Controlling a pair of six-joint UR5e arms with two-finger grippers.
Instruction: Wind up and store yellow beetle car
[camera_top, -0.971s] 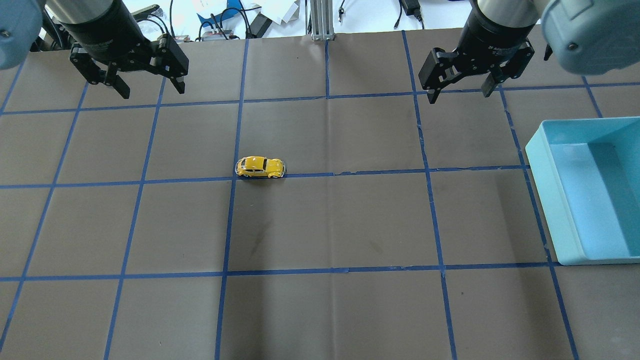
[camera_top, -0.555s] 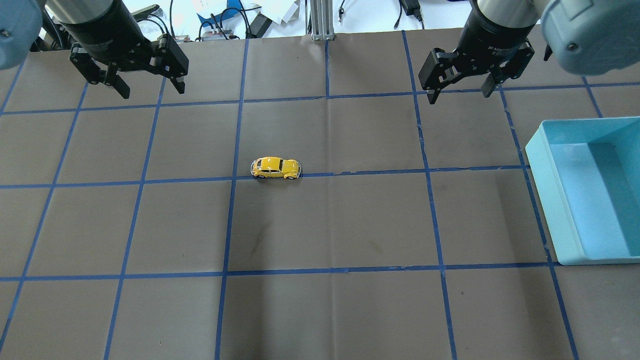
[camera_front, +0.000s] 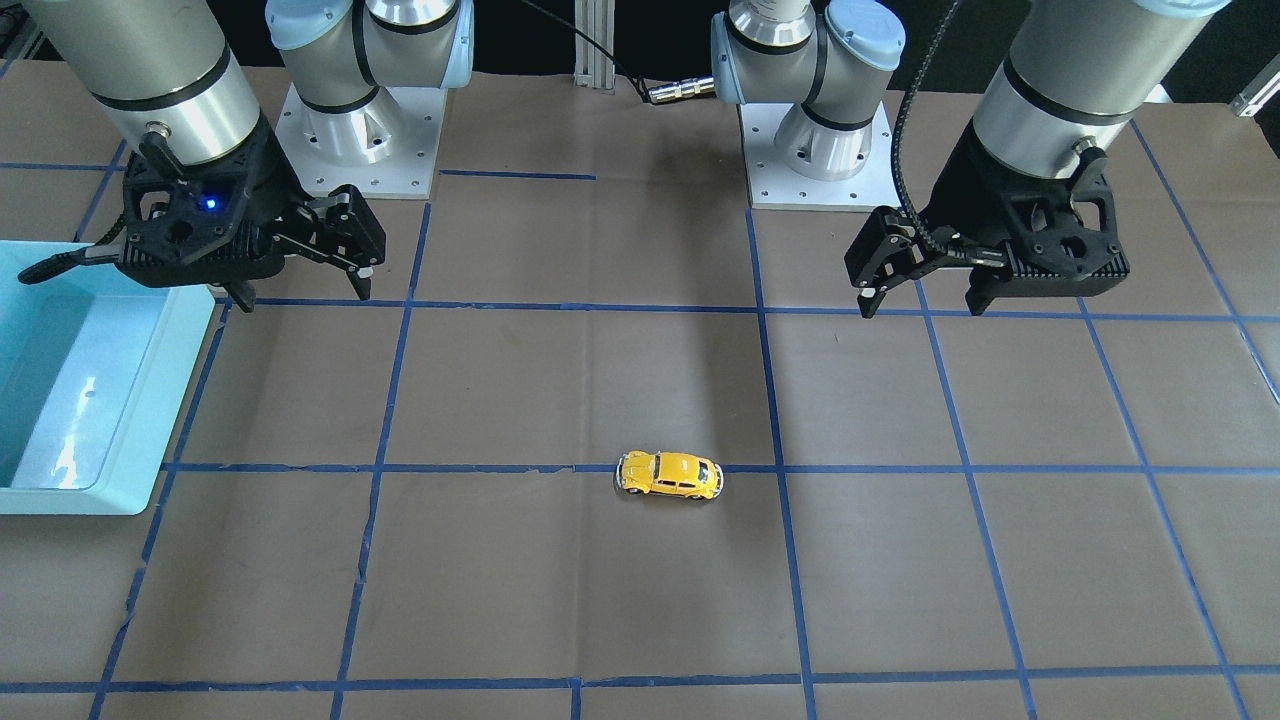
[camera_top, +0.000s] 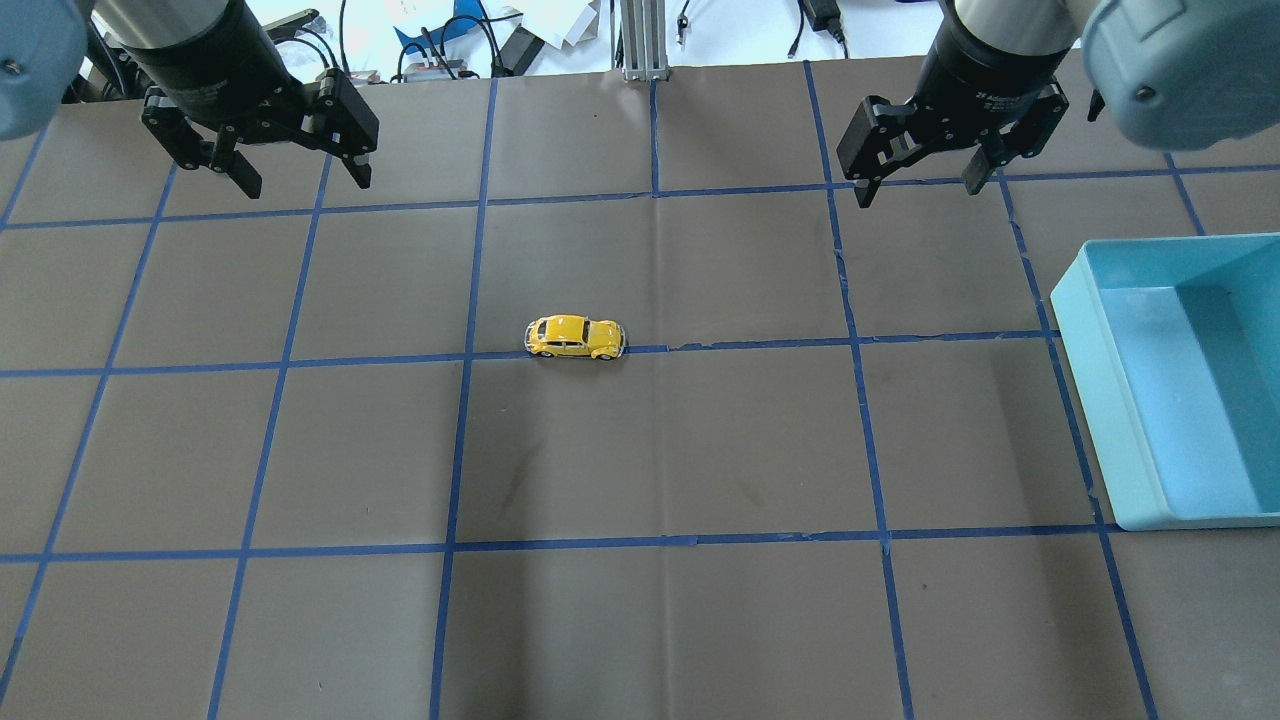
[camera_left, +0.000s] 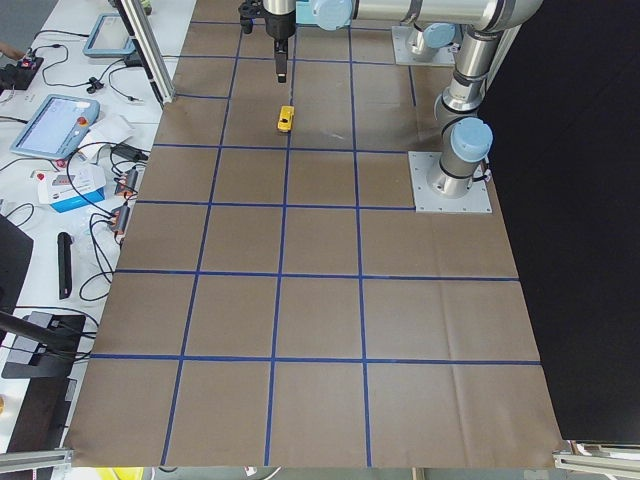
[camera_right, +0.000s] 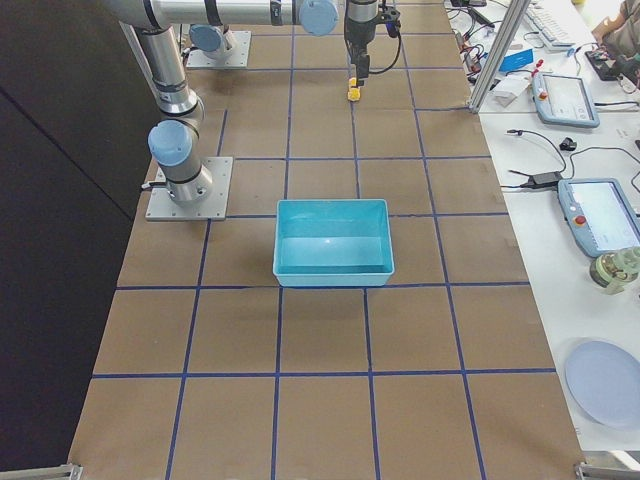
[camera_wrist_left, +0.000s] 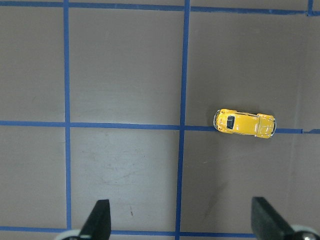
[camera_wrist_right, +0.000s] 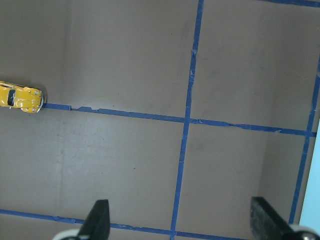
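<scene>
My left tool (camera_front: 920, 300) hangs wide open and empty, like my right tool (camera_front: 303, 295). From the front, the tiny glossy yellow beetle car (camera_front: 669, 475) stands on the brown desk (camera_front: 500, 600) between them. Overhead, its long axis follows a blue tape line (camera_top: 750, 345), somewhat nearer my left tool. My left wrist view shows it ahead, right of centre; my right wrist view, barely at the edge.

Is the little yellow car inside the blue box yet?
Not yet. The car sits on its wheels on the table, far from the empty box.
</scene>
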